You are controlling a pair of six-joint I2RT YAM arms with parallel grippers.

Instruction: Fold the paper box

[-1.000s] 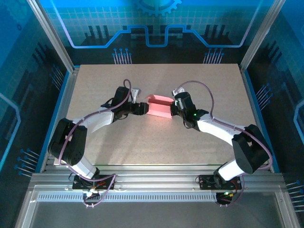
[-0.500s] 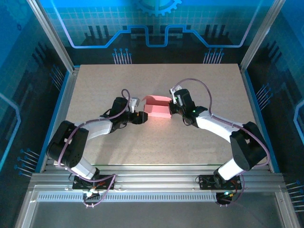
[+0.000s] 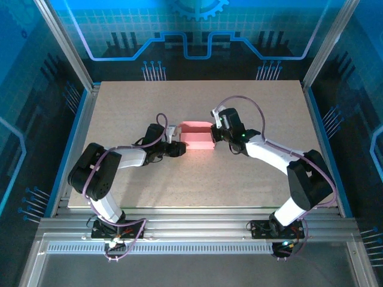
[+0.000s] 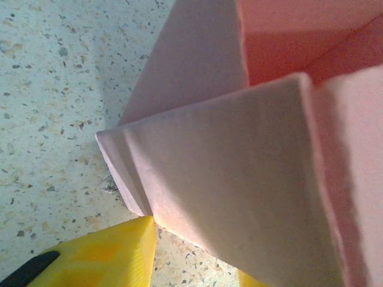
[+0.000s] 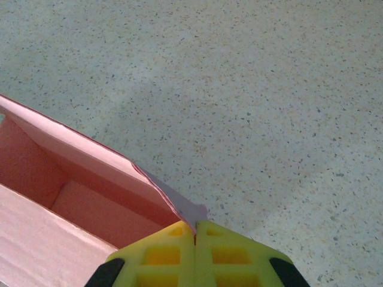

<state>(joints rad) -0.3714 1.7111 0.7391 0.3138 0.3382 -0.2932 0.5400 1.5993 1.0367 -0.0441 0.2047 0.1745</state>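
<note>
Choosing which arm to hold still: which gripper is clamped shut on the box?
The right gripper, fingers pressed together on the paper box wall; the left gripper's fingers stand apart at its end.

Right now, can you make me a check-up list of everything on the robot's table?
Surface: speckled table.
Job's things: pink paper box, mid-table, partly folded, top open.
Clutter: nothing seen.
Grippers: left pincer open, fingers astride the box's left end; right pincer shut, seemingly pinching the box's right wall.
Cables: purple cables loop clear of the box.
Surroundings: metal frame, blue panels.
</note>
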